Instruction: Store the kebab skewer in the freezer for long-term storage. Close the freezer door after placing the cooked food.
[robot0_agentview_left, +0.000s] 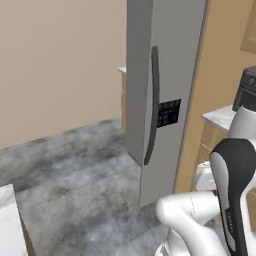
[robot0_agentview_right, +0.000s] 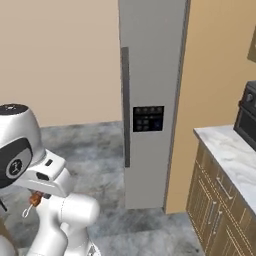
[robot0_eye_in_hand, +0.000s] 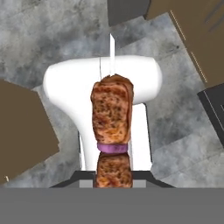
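A skewer (robot0_eye_in_hand: 112, 127) rides in the gripper (robot0_eye_in_hand: 113, 178), whose jaws are pinched shut on its lower meat chunk at the bottom centre of the hand view. In the right base view the same skewer (robot0_agentview_right: 34, 200) hangs as a small reddish speck with a thin pale stick at lower left, tucked beneath the arm's wrist. The freezer (robot0_agentview_right: 150, 105) stands in the upper centre of both base views, and its door (robot0_agentview_left: 167, 95), with its long dark handle (robot0_agentview_left: 152, 106), stands swung open. By that showing, the carry is under way and the storing has not begun: the door is already open, so the skewer can go straight inside. Seen close, the skewer shows browned, speckled meat blocks, a thin purple slice between two of them, and a bare white tip pointing toward the top of the frame.
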